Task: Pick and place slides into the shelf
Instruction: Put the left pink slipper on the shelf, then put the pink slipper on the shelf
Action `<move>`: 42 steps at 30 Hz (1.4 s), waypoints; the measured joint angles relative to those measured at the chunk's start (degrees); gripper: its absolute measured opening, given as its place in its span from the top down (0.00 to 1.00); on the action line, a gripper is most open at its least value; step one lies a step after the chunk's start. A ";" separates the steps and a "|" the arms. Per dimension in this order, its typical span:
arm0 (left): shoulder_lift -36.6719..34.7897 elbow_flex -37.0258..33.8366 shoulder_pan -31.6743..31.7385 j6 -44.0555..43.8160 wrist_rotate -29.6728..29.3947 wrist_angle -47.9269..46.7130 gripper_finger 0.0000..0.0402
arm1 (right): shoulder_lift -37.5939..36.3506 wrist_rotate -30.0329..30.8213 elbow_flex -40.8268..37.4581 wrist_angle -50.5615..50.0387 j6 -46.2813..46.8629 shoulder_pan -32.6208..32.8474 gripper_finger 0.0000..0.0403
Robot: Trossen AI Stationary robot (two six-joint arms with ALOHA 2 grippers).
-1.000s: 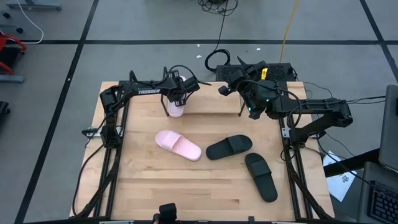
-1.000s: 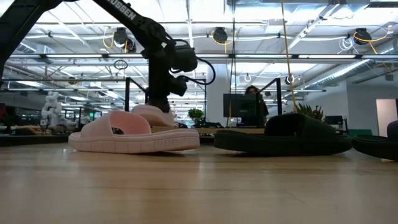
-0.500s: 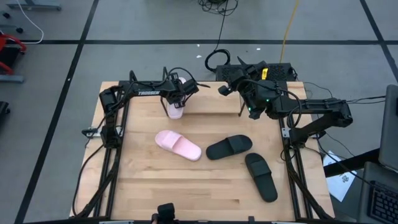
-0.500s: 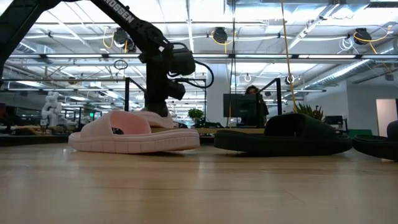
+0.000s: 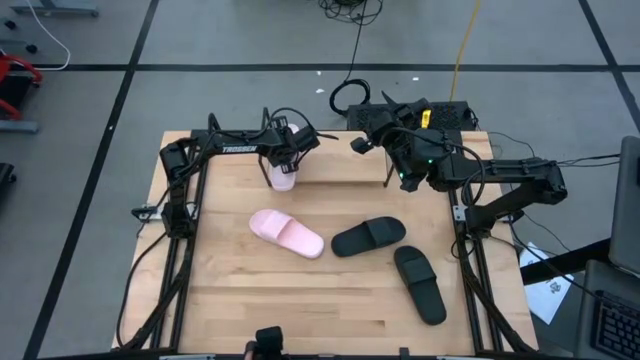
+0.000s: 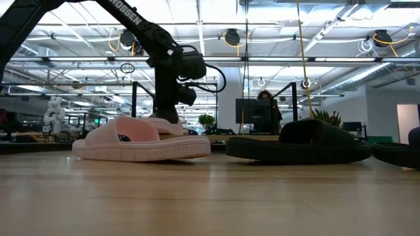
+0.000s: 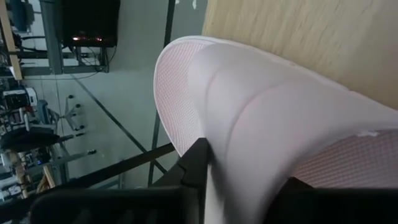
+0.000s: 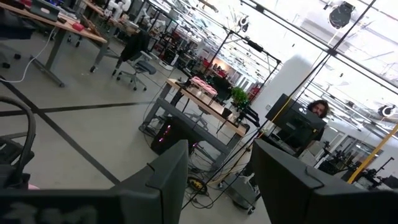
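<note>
My left gripper [image 5: 283, 155] [image 6: 165, 113] stands over the far left of the table, starting to open on a pale pink slide [image 5: 283, 177] [image 7: 261, 106]. That slide lies at the left end of the shelf [image 6: 246, 136] [image 5: 340, 160], a low light board with thin black rods. The second pink slide [image 5: 287, 233] [image 6: 141, 142] lies sole down mid-table. Two black slides [image 5: 368, 236] [image 5: 420, 283] lie to its right; both show in the low view [image 6: 298, 143]. My right gripper [image 5: 360, 144] [image 8: 221, 180] hovers open above the shelf's right end, holding nothing. My left gripper is letting go of the pink slide's wide strap [image 7: 249, 143] between its two fingers [image 7: 194, 163], which lie across the strap. It comes from above, pointing down. The slide sits level, sole down, at the wooden board; whether the sole rests on it I cannot tell.
Upright black shelf rods [image 6: 134, 98] [image 6: 289, 98] stand at the shelf's ends. Cables and a black box [image 5: 440, 113] lie beyond the far edge. A person [image 6: 266, 98] sits at a monitor in the room behind. Bare wood [image 5: 300, 300] lies toward the near edge.
My left gripper has gone down a little with the pink slide, which now sits lower at the shelf board. It has stayed still for the last half second.
</note>
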 joint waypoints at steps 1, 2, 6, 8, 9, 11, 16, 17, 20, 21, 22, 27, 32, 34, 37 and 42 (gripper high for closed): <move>0.00 0.00 0.00 0.00 0.12 0.00 0.83 | 0.00 0.00 0.00 0.00 0.00 0.01 0.58; 0.01 0.00 0.00 -0.03 0.15 0.03 0.81 | 0.00 -0.01 0.00 0.00 0.02 0.01 0.58; 0.02 0.00 0.02 -0.12 0.32 0.11 0.73 | 0.00 -0.01 0.00 0.00 0.02 0.02 0.58; 0.02 0.00 0.02 -0.68 0.34 0.09 0.69 | 0.00 -0.01 0.00 0.00 0.02 0.01 0.58; 0.04 0.00 0.01 -1.04 0.36 0.09 0.67 | 0.00 -0.01 0.00 0.00 0.04 0.02 0.58; 0.04 0.00 -0.07 -1.35 0.43 0.02 0.62 | 0.00 -0.01 0.00 0.00 0.04 0.02 0.58; 0.09 0.00 -0.70 -1.37 0.38 -0.08 0.52 | 0.00 -0.02 0.00 0.00 0.03 0.02 0.58; 0.09 0.00 -0.88 -1.37 0.32 -0.22 0.51 | 0.00 -0.03 0.00 0.00 0.03 0.02 0.58; 0.09 0.00 -1.36 -1.54 -0.27 -0.60 0.47 | 0.00 -0.03 0.00 0.00 0.04 0.00 0.58; 0.06 0.00 -1.54 -1.56 -0.57 -0.81 0.46 | 0.00 -0.03 0.00 0.01 0.04 0.00 0.58; -0.08 0.00 -1.69 -1.57 -0.74 -1.09 0.45 | 0.00 -0.03 0.00 0.00 0.04 0.00 0.58; -0.74 0.55 -2.25 -2.30 -0.67 -2.42 0.43 | 0.00 -0.03 0.00 0.00 0.04 0.00 0.58; -2.01 0.84 -2.27 -4.19 -0.64 -4.36 0.43 | 0.00 -0.03 0.00 0.00 0.06 0.00 0.58; -2.37 0.85 -2.50 -4.35 -0.67 -4.29 0.43 | 0.00 -0.03 0.00 0.01 0.06 0.00 0.58; -3.55 0.75 -2.83 -5.85 -0.49 -6.35 0.43 | 0.00 -0.03 0.00 0.02 0.07 0.00 0.58; -7.86 0.76 -4.88 -9.51 1.27 -7.53 0.43 | 0.00 -0.05 0.00 0.00 0.07 0.00 0.58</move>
